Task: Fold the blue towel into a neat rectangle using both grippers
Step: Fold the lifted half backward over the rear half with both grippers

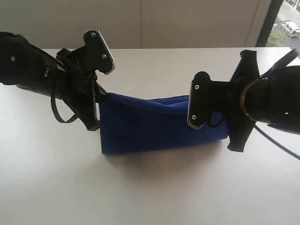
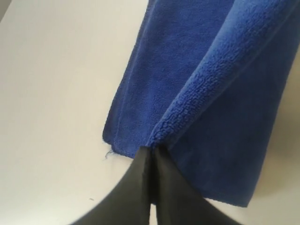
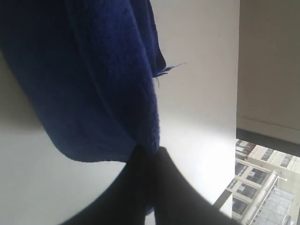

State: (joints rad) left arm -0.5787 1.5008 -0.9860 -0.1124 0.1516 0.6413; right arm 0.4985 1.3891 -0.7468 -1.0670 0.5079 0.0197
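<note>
Blue towel sits near the middle of the white worktop, strung between the two arms with its upper edge raised and sagging a little in between. Its lower part seems to rest on the worktop, though we cannot say for certain that it touches all along. We see at least two layers, so one fold looks to be made or under way.

The left gripper has its narrow black fingers closed on the thick folded edge at one end of the cloth, with the cloth holding them slightly apart. The right gripper is closed tight, pinching the hem at the other end. A loose thread hangs from the edge near it, and another thread trails from the corner that lies flat by the left gripper.

We judge the step in hand to be carrying the pinched edge over for a fold. The next move calls for both arms to travel together and level, so that the held edge comes down square on the opposite edge; only then should the fingers let go. Uneven travel would likely skew the rectangle.
</note>
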